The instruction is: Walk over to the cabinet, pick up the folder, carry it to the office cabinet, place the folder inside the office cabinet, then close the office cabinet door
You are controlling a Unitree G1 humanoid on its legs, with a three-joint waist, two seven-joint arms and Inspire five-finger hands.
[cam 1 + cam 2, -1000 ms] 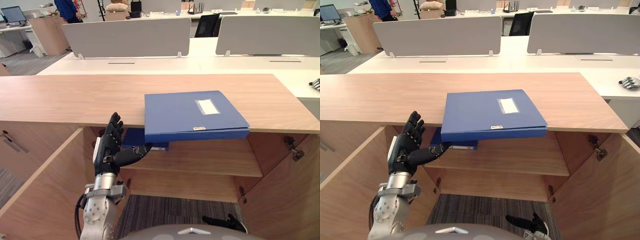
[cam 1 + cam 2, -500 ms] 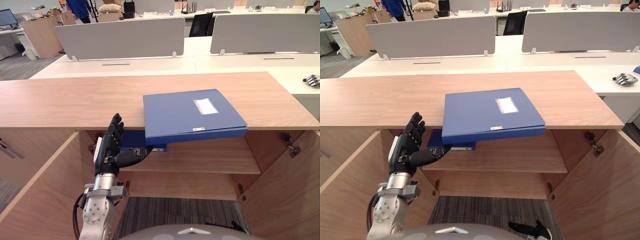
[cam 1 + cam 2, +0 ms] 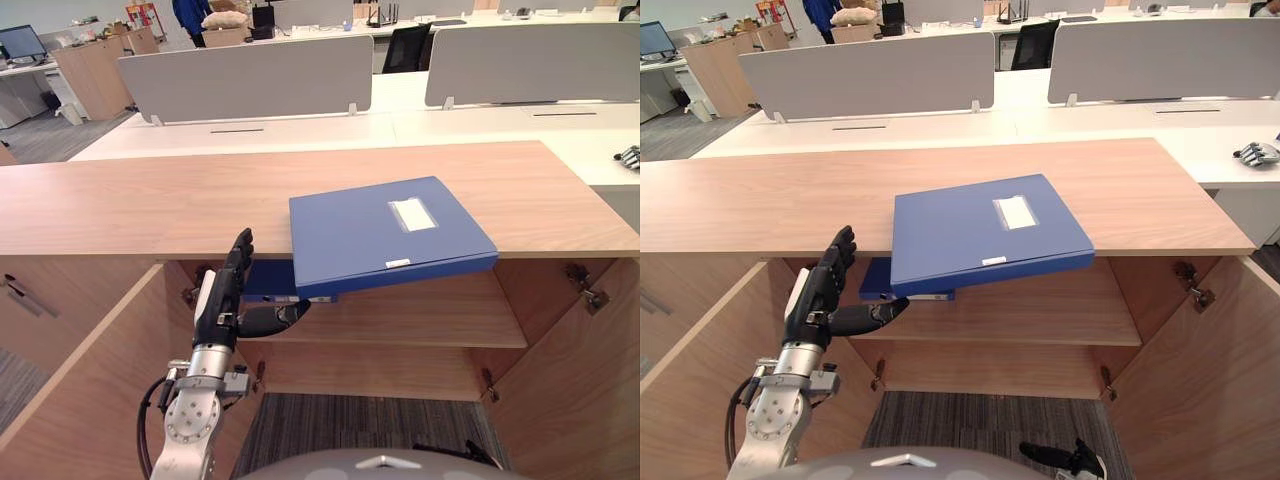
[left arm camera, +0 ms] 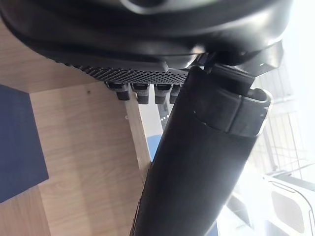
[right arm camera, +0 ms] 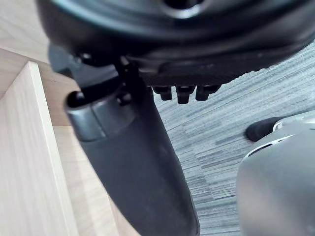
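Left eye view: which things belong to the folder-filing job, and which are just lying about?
Job: blue folder overhanging the cabinet top; open left hand beside it; cabinet shelf; right hand, idle.
Lying about: blue file on the shelf; desk dividers; black chair; monitor.

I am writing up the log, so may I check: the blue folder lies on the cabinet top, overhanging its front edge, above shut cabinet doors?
Not quite: the cabinet doors are open, not shut; the left eye view shows them swung out on either side of the shelf. The blue folder does lie on the cabinet top, overhanging its front edge.
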